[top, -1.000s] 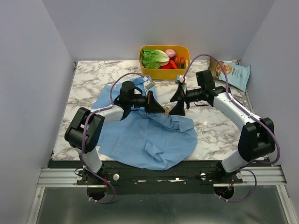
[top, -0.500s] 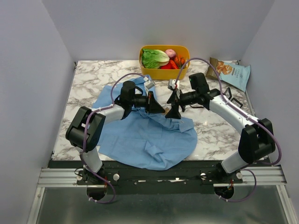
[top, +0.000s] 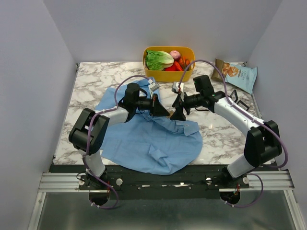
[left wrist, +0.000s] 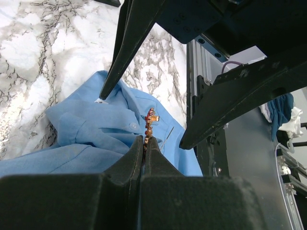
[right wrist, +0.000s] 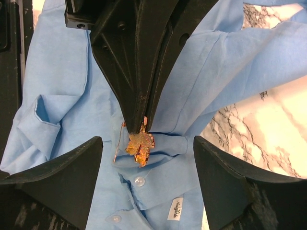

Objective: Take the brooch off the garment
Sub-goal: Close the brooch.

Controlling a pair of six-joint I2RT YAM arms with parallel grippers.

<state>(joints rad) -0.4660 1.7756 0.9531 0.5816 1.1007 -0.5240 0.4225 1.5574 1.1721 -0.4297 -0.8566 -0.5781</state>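
Pinching brooch (right wrist: 139, 143) at left tool (left wrist: 145, 142) tips | right tool (right wrist: 147, 143) spread astride it

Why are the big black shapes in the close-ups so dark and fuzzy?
Left wrist view: the left claw sits too near the lens, blurred and shadowed, the brooch sharp. Right wrist view: same for the right claw; the table glares white.

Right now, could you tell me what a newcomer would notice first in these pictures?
The light-blue garment sprawls across the marble table, both arms meeting above it. There the shut left gripper touches the tiny brooch, the open right gripper straddling it. A yellow bin sits at the far edge.
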